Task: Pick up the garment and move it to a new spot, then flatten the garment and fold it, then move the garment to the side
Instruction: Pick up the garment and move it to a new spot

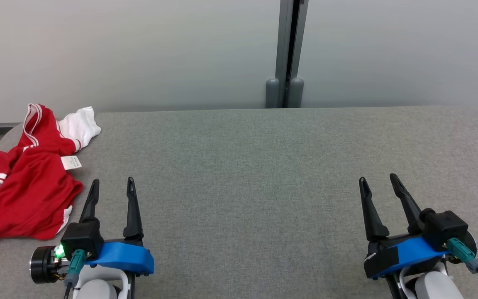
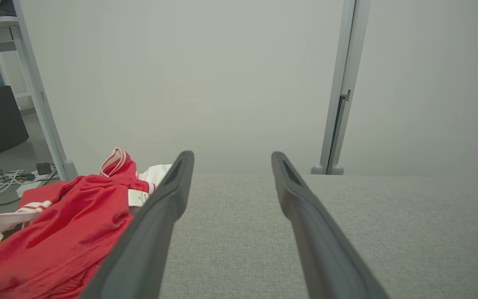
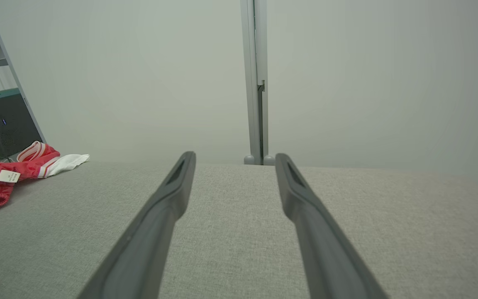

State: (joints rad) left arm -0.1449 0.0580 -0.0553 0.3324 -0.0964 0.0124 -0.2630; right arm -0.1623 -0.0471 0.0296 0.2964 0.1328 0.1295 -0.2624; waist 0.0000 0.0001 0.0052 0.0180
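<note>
Garment point(image 1: 27, 182) lies crumpled at the left edge of the grey table point(image 1: 243, 166), untouched. Left gripper point(image 1: 113, 180) sits just right of it, fingers apart, empty. Right gripper point(image 1: 377, 177) is well apart on the right, also spread. We would pinch a thick red fold, not the label point(image 1: 71, 162).

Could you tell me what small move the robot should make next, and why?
Probably swing the open left gripper leftward onto the red garment. It lies crumpled and untouched at the left end of the table, just beside that gripper, while the right gripper is far across.
</note>
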